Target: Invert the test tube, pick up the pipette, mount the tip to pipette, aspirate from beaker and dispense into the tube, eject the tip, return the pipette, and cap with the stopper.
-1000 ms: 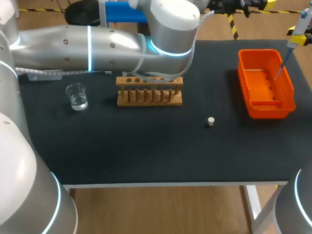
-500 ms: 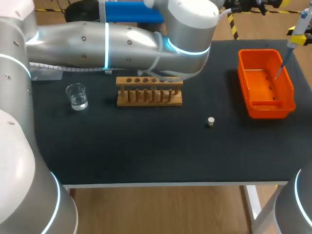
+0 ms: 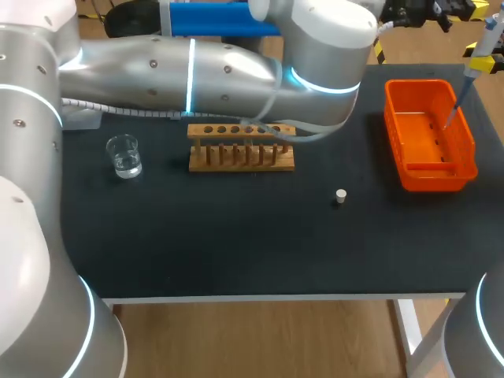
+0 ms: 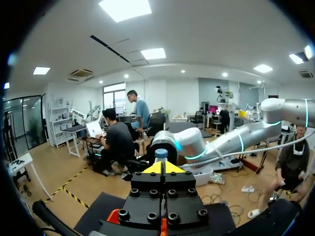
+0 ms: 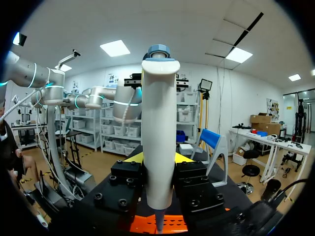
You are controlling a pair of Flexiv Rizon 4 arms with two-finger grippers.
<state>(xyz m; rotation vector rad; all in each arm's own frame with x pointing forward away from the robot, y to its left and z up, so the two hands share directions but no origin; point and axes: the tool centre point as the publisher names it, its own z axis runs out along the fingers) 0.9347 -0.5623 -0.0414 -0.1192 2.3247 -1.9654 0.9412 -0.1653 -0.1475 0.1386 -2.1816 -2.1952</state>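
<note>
Closest to the desk's (image 3: 236, 244) near edge, a little right of the middle, the small pale stopper (image 3: 340, 196) stands alone on the black top, well apart from everything else. Further in, toward the left edge, the glass beaker (image 3: 124, 155) stands upright with clear liquid in its bottom. About level with it, around the middle of the desk, the wooden rack (image 3: 241, 146) runs parallel to the far edge, its row of holes facing up. Along the right edge, reaching toward the far right corner, sits the orange bin (image 3: 438, 175).

The pipette (image 3: 479, 61) hangs tilted over the bin's far right corner, its thin lower end pointing down over the inside of the bin. The right tool (image 5: 158, 160) grips it: the white barrel stands between the two fingers, with a yellow tip showing on either side.

The left arm (image 3: 205, 67) comes in from the left and stretches along the far edge, above the rack's far side, toward the far right corner. The left tool (image 4: 164, 168) is closed on nothing, its yellow tips meeting at a seam. The bin's orange shows beneath it, and the right arm (image 4: 179, 143) lies ahead of it.
</note>
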